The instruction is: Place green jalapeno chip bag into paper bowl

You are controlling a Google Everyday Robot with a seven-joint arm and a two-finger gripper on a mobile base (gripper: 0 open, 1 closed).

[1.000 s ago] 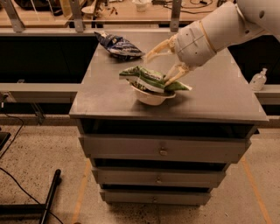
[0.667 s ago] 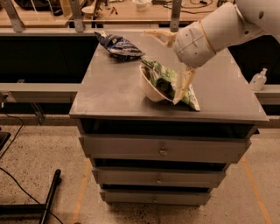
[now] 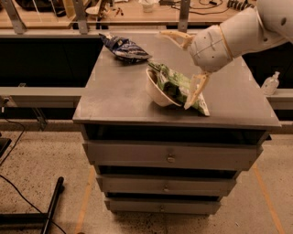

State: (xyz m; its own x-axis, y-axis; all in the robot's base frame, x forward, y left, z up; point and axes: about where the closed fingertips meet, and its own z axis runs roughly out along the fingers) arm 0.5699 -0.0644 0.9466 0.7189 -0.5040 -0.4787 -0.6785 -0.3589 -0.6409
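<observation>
The green jalapeno chip bag (image 3: 179,86) leans half inside the paper bowl (image 3: 155,91), with its lower end resting on the cabinet top at the right. The white bowl is tipped up on its side, with its opening facing right toward the bag. My gripper (image 3: 174,70) is just right of and above the bowl, and it is open wide. One finger (image 3: 176,36) points up and left above the bag. The other finger (image 3: 197,91) reaches down across the front of the bag's right part.
A dark blue and white chip bag (image 3: 124,47) lies at the back left of the grey drawer cabinet's top (image 3: 114,96). A clear pump bottle (image 3: 270,83) stands on the ledge at the right. A cluttered workbench (image 3: 137,11) runs behind.
The bowl has tipped from upright onto its side. The green bag has swung from lying across it to leaning down toward the right. The gripper's fingers have spread apart.
</observation>
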